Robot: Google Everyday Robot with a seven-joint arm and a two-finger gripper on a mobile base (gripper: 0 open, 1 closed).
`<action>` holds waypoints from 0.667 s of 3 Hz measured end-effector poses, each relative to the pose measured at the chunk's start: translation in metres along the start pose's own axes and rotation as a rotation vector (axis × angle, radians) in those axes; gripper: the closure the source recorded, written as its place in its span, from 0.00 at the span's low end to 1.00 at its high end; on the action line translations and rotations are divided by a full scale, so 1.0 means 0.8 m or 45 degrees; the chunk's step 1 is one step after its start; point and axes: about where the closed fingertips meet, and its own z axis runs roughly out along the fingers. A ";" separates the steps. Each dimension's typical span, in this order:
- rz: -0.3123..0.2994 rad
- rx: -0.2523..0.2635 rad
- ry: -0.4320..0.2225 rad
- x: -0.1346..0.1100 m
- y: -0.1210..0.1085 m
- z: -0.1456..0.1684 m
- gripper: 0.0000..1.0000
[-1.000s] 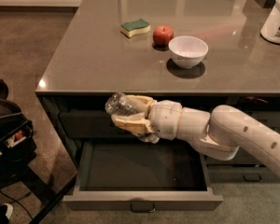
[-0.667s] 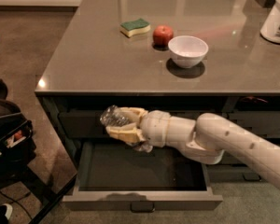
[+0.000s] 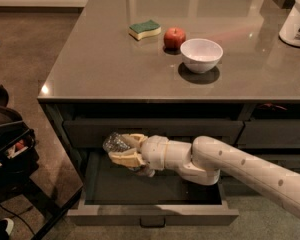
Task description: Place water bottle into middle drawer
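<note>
The middle drawer (image 3: pixel 150 215) is pulled out below the counter, its dark box interior showing. My gripper (image 3: pixel 124 151) reaches in from the right on a white arm and is shut on the water bottle (image 3: pixel 116 143), a clear crinkly plastic bottle. It holds the bottle above the left part of the open drawer, just in front of the closed top drawer (image 3: pixel 155 130). The bottle's label and cap are hidden by the fingers (image 3: pixel 125 159).
On the grey counter (image 3: pixel 100 59) lie a green sponge (image 3: pixel 144 29), a red apple (image 3: pixel 174 38) and a white bowl (image 3: pixel 201 54). A white container (image 3: pixel 297 19) stands at the far right. Dark equipment (image 3: pixel 10 149) stands on the floor at left.
My gripper with the bottle has moved lower and a little left, down from the top drawer front toward the open drawer.
</note>
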 end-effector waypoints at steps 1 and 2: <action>0.048 0.006 0.045 0.042 0.003 0.007 1.00; 0.100 0.037 0.122 0.095 0.000 0.018 1.00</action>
